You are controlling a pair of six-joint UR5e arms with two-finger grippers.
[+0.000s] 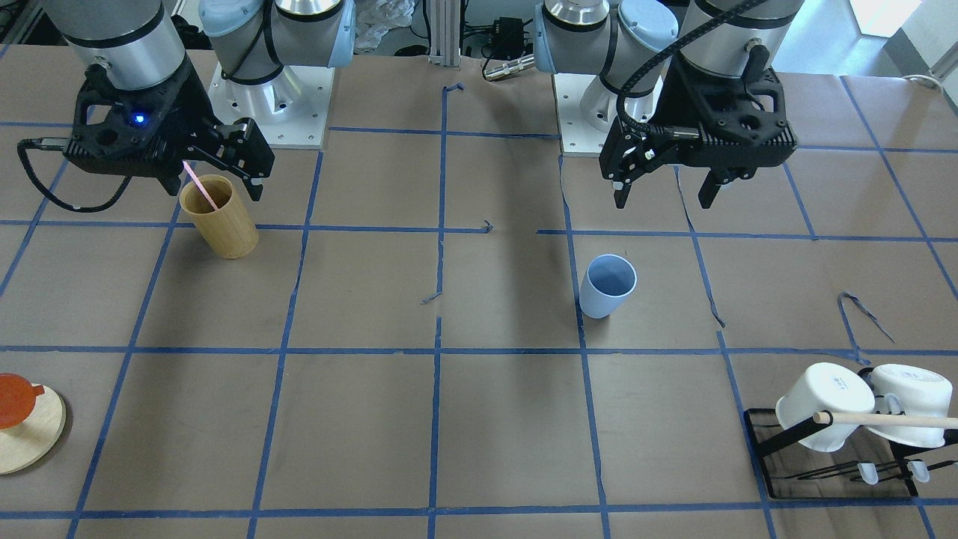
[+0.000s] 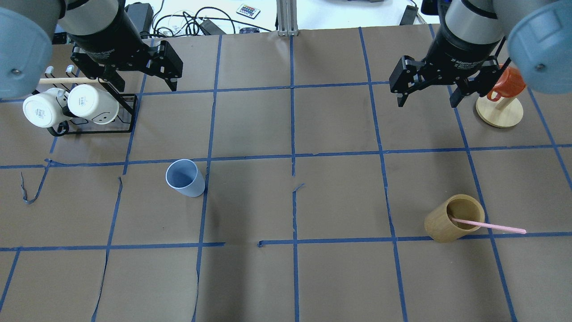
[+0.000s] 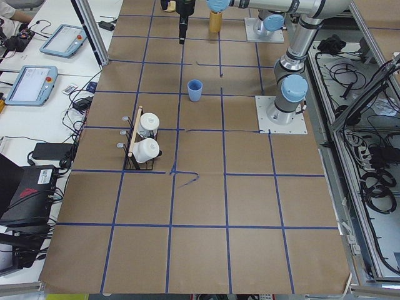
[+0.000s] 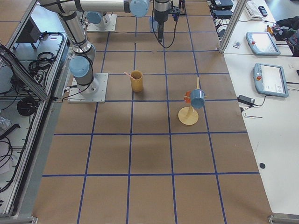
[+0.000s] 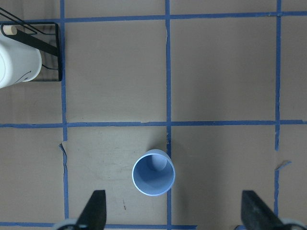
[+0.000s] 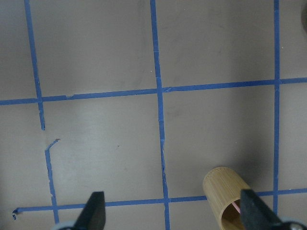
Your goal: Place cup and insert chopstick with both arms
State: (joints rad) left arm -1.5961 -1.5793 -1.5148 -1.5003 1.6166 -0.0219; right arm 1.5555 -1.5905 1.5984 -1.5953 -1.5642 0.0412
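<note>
While the cup stands upright — chopstick overhangs rim of bamboo cup

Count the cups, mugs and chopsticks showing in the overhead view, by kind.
Cups: 2, the blue cup and the bamboo cup
Mugs: 3, a white mug, a second white mug and the orange mug
Chopsticks: 1, the chopstick
Total: 6
</note>
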